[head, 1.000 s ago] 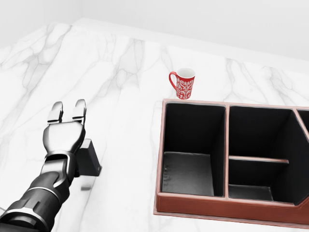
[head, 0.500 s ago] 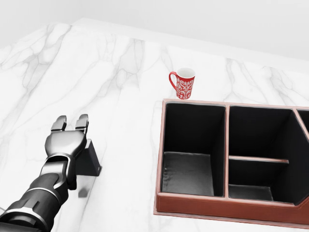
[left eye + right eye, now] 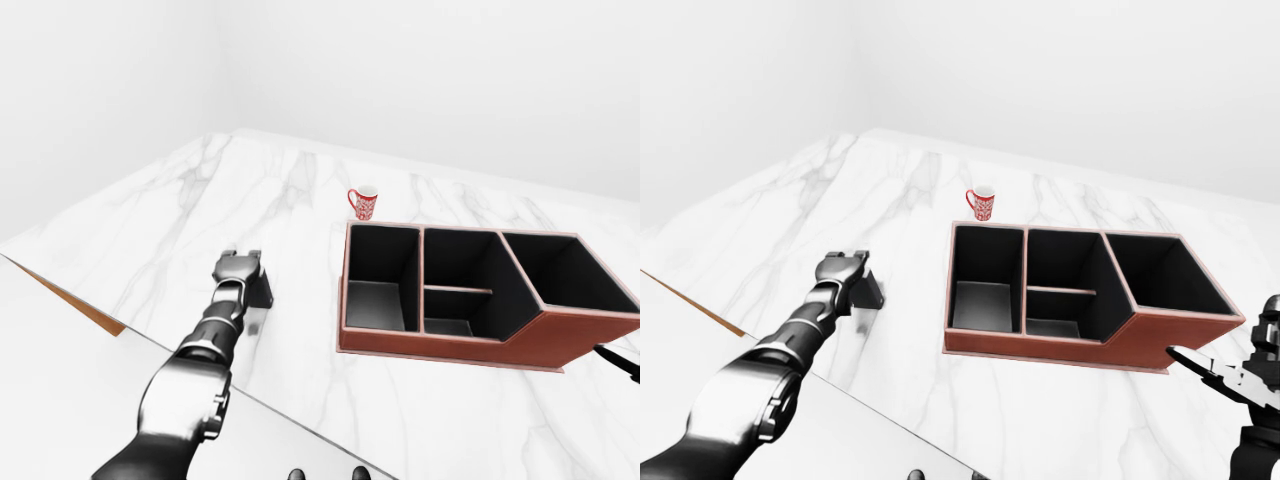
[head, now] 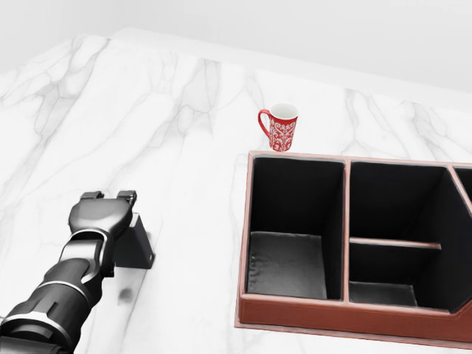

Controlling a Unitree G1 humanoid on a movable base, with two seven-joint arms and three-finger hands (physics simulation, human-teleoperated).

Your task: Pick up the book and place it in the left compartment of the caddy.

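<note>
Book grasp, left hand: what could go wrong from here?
1. The left hand covers the top of the small dark book, and finger contact is hidden; a partial grip could tip the standing book over on the marble counter.
2. The route to the caddy must clear its raised wall; a low carry could catch it.
3. The red mug stands just beyond the left compartment; overshooting could hit it.

White marble counter (image 3: 180, 215), plain pale walls (image 3: 110, 90), perhaps evenly lit

No readable text, label, brand or number shows anywhere; the red mug (image 4: 281, 127) beyond the caddy (image 4: 346, 313) bears only a white ornamental pattern.
</note>
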